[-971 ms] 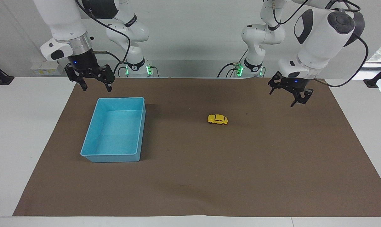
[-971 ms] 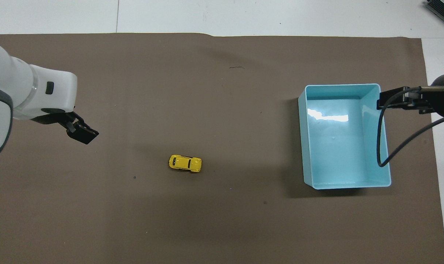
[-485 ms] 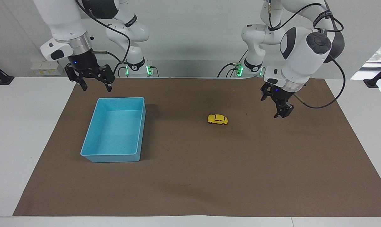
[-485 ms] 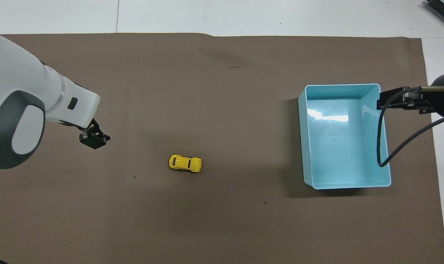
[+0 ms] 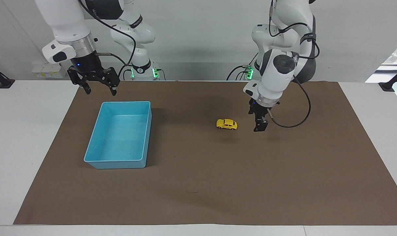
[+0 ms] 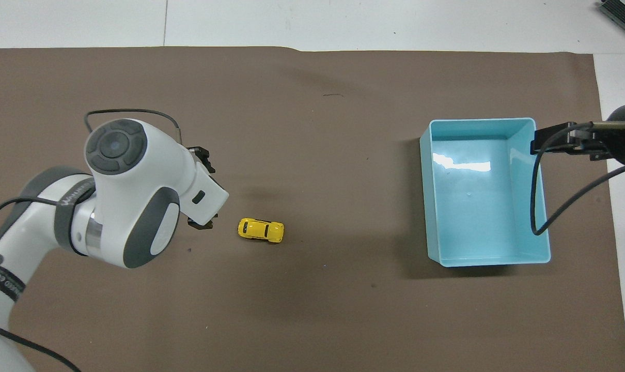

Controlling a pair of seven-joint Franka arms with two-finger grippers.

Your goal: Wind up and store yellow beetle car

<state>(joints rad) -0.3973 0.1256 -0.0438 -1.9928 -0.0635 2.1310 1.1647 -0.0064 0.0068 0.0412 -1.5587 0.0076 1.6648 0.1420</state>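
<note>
While the right gripper (image 5: 98, 86) waits with fingers spread above the light blue bin's (image 5: 96, 162) rim at twelve o'clock, the yellow beetle car (image 5: 227, 124) sits mid-mat on its wheels. Just at its three o'clock the left gripper (image 5: 260, 126) hangs low; its fingers are parted wide. It should centre over the roof before descending. Bare mat (image 5: 218, 183) all round leaves ample room.

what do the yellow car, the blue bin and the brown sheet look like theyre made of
Yellow car: glossy painted shell, likely metal or hard plastic; it shines under the light.
Blue bin: smooth moulded plastic, with a bright glare on its floor.
Brown sheet: matte, probably paper or thin card; no shine, and one edge looks slightly wavy.
</note>
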